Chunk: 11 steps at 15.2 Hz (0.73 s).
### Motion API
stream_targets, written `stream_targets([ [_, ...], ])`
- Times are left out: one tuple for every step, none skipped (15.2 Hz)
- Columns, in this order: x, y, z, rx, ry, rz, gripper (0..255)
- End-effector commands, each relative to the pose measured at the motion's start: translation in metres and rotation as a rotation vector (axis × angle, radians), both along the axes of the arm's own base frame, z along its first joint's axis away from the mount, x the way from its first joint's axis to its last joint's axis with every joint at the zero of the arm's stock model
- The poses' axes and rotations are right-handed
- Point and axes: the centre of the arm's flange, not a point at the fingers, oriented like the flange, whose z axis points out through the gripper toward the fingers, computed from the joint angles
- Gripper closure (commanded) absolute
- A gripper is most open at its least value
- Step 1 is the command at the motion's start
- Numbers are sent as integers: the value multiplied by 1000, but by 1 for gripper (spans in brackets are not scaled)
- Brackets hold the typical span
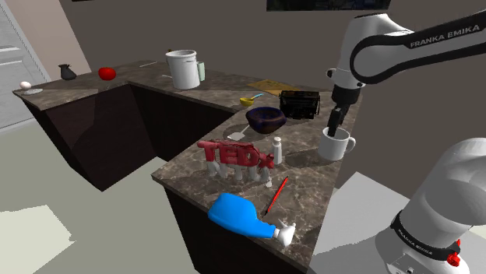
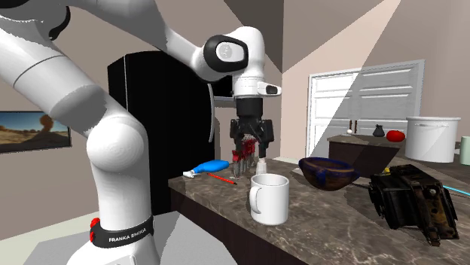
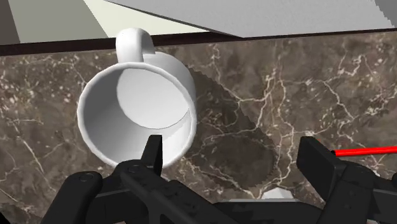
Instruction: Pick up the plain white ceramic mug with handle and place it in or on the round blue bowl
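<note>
mug: white mug [image 1: 337, 144] stands upright on the desk [image 1: 315, 191], close to the edge nearest my stand, empty, mouth up
mug handle: points to the shoulder view's right; in the wrist view it points away from my claw, toward the desk edge
claw: my claw [image 3: 235, 159] hangs released just above the mug; jaws spread, one fingertip [image 3: 153, 151] over the near rim, the other over bare marble beside the mug; nothing is grasped
step: approach for the pick; the mug is not lifted and nothing is in the bowl yet, so I judge the task early
next move: I think I need to shift so the rim wall sits between both fingers, or straddle the whole cup, then drop lower and clench; as lined up now, closing would likely clip only the rim edge
after that: lift clear, then carry toward the shoulder view's left to the bowl
mug look: plain white, smooth, glossy-looking walls, thick rounded rim, one loop handle, straight sides, no print
handling guess: rigid and light; a rim pinch could let it tilt
bowl: dark blue round bowl [image 1: 265, 118] near the mug on the same desk, open and empty as far as I can see
between them: small white bottle [image 1: 277, 149] and red TED letters [image 1: 234, 153] sit near the carry path
behind the bowl: black box [image 1: 300, 103]
far end: red pen [image 1: 275, 196] and blue spray bottle [image 1: 237, 214] lying down, well apart from the mug
</note>
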Motion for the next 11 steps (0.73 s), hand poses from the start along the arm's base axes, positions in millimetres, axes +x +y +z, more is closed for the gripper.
stream_targets([
  [5,-15,-22,7,-4,9,0],
  [7,-21,-34,12,-5,14,0],
  [8,-25,-40,14,-5,16,0],
  [8,-25,-46,14,-5,16,0],
  [9,-25,-51,14,-5,16,0],
  [9,-25,-56,14,-5,16,0],
  [9,-25,-62,14,-5,16,0],
  [9,-25,-67,14,-5,16,0],
  [9,-25,-72,14,-5,16,0],
  [9,-25,-77,14,-5,16,0],
  [9,-25,-80,14,-5,16,0],
])
